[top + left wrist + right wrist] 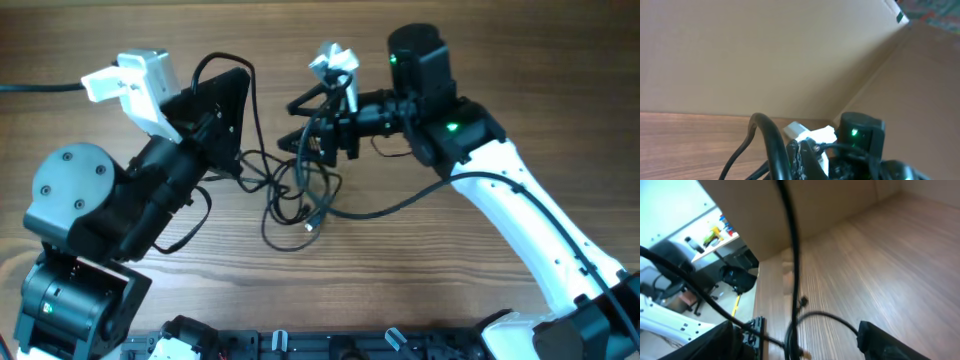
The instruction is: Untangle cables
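Observation:
The cables point(290, 190) are thin black cords lying tangled on the wooden table between the two arms. One silvery plug end point(312, 226) lies at the front of the tangle. My left gripper point(240, 85) points up and to the right, and a cable loop arches over it. In the left wrist view its fingers point(801, 152) are pressed together, with a cable point(771, 145) running beside them. My right gripper point(297, 125) points left over the tangle. In the right wrist view its fingers point(800, 345) are wide apart, and a cable point(792, 255) hangs between them.
A brown cardboard wall point(765, 60) stands behind the table. White camera mounts sit on the left wrist point(135, 80) and the right wrist point(335, 62). A black rail point(300, 345) runs along the front edge. A longer black cord point(400, 203) trails right over the white arm.

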`<state>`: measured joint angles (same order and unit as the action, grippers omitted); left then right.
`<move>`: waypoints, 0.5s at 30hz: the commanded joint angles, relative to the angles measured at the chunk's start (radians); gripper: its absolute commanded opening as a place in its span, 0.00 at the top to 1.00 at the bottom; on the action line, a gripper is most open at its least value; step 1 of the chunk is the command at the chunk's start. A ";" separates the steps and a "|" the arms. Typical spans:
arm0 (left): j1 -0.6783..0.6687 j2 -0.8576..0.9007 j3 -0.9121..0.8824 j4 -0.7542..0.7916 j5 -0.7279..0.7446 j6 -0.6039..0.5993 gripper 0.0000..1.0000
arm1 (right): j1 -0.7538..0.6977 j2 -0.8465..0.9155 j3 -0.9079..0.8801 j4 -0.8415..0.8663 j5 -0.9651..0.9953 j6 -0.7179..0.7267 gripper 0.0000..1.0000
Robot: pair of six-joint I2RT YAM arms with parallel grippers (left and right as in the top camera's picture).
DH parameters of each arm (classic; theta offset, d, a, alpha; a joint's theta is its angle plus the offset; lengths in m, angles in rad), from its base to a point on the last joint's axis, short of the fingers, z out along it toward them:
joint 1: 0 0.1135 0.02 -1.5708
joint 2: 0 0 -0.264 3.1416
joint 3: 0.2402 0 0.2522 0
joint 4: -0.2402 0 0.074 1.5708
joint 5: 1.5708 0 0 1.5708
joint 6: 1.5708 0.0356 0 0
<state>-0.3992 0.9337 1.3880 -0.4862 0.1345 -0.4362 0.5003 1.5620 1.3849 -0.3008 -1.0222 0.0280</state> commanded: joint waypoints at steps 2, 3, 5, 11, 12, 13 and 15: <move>0.005 -0.034 0.021 0.031 0.003 -0.072 0.96 | 0.047 0.072 0.016 0.082 0.076 0.082 0.23; 0.005 -0.039 0.021 0.034 0.003 -0.079 0.96 | 0.056 0.086 0.016 0.101 0.080 0.092 0.25; 0.005 -0.045 0.021 0.034 0.003 -0.077 0.96 | 0.077 0.117 0.016 0.150 0.081 0.133 0.29; 0.005 -0.052 0.021 -0.028 -0.076 -0.069 0.96 | 0.059 0.135 0.016 0.069 0.320 0.246 0.92; 0.005 -0.051 0.021 -0.058 -0.109 -0.069 0.96 | 0.045 0.128 0.016 0.050 0.351 0.246 0.95; 0.005 -0.050 0.021 -0.104 -0.150 -0.069 0.96 | 0.028 0.114 0.016 0.029 0.381 0.245 0.96; 0.005 -0.041 0.020 -0.175 -0.216 -0.069 0.96 | 0.003 0.079 0.017 -0.006 0.441 0.246 0.95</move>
<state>-0.3992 0.8982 1.3884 -0.6010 0.0650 -0.5037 0.5552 1.6848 1.3865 -0.2684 -0.7647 0.2317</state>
